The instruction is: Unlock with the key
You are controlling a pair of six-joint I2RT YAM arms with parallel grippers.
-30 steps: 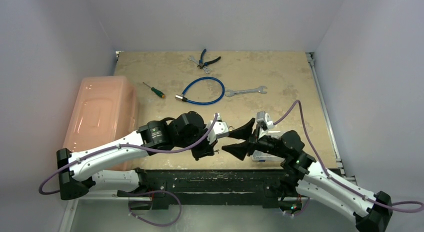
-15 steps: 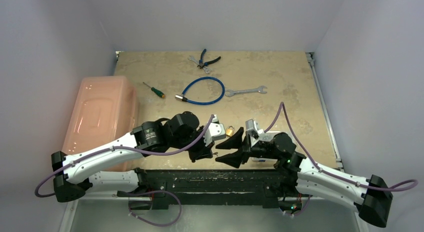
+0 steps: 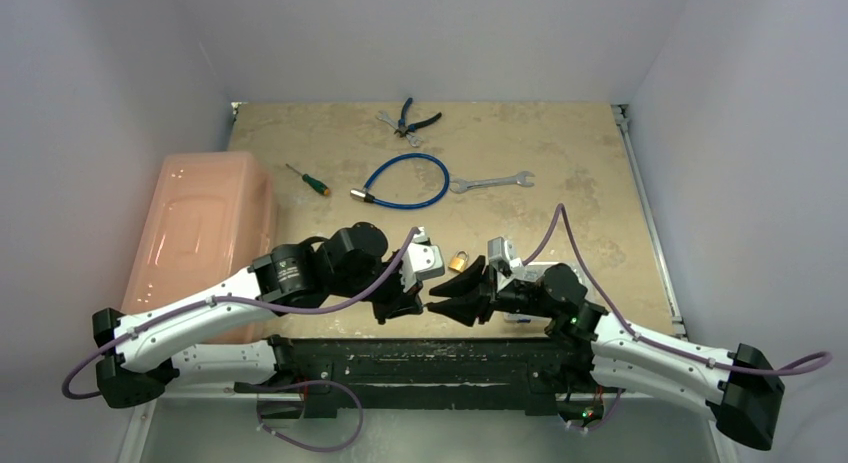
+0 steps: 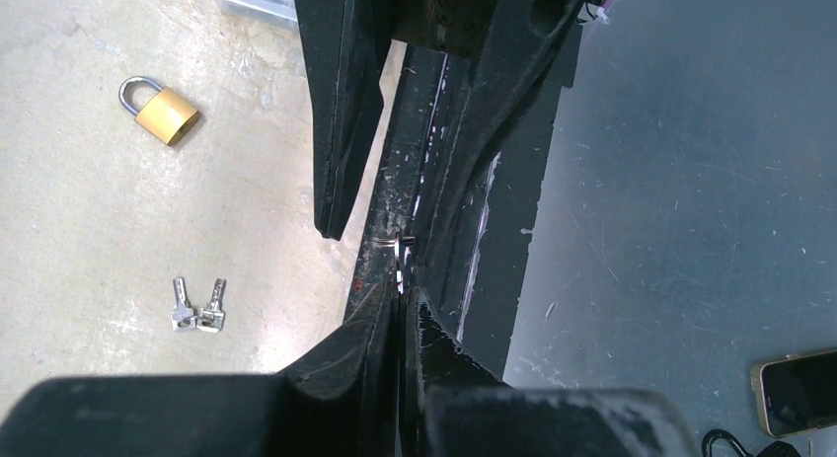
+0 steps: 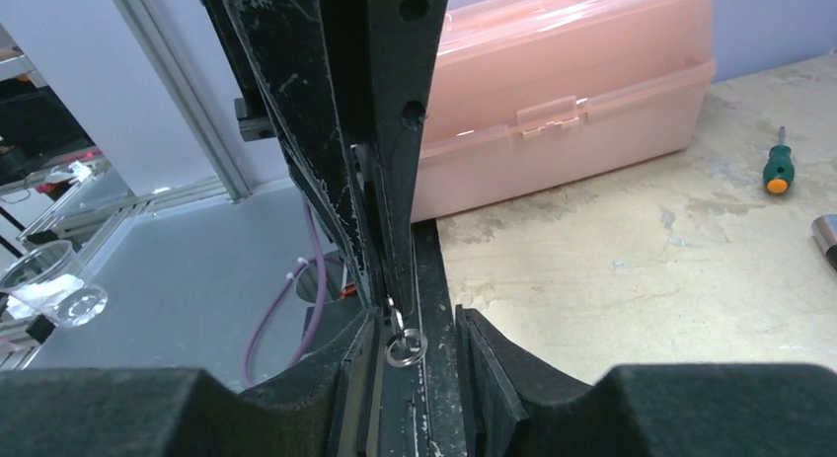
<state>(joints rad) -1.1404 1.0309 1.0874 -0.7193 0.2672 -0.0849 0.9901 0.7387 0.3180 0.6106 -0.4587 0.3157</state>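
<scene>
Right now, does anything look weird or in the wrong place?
Nothing is broken or spilled. One oddity: the left gripper holds a small silver ring in mid-air, while two keys lie on the table near the padlock.

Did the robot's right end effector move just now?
Yes. The black right end effector slid left and back toward the robot's bases, farther from the long silver wrench.
</scene>
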